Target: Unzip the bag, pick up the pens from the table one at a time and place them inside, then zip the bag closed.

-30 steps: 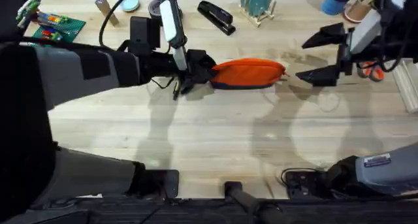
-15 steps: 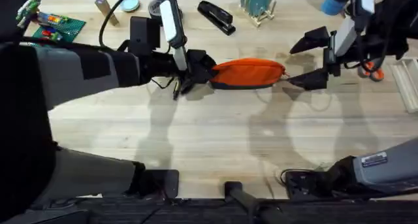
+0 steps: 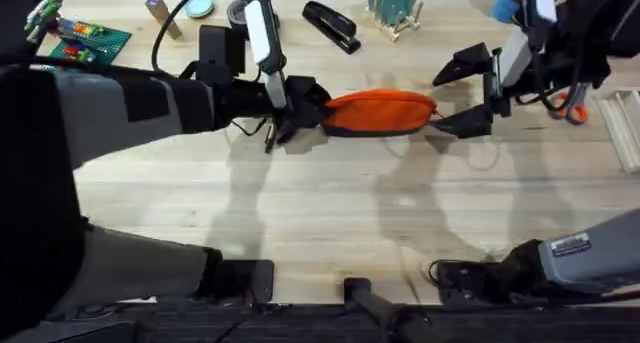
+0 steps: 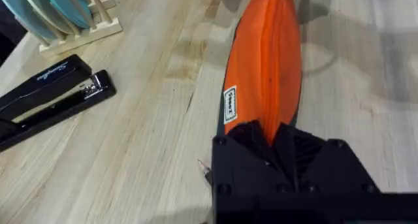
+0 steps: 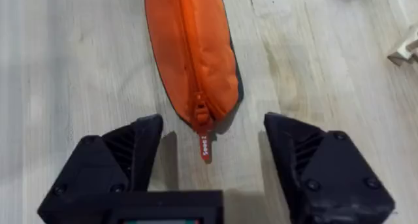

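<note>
The orange bag [image 3: 380,112] lies across the middle of the table [image 3: 320,213], its zipper running closed along the top. My left gripper [image 3: 312,108] is shut on the bag's left end [image 4: 264,87]. Just off the bag's right end, my right gripper [image 3: 462,91] stands open, its black fingers [image 5: 130,149] on either side of the red zipper pull [image 5: 205,145] without touching it. The zipper slider sits at that right end of the bag [image 5: 192,48]. The pens lie partly hidden under my left gripper.
A black stapler [image 3: 331,26] lies behind the bag, with a dish rack of blue plates [image 3: 393,5] beside it. Orange-handled scissors [image 3: 572,107] sit at the far right. A green toy-brick plate [image 3: 85,38] is at the back left.
My right gripper has moved left and closer to the bag's right end, staying open. The left gripper and the bag have not moved.
</note>
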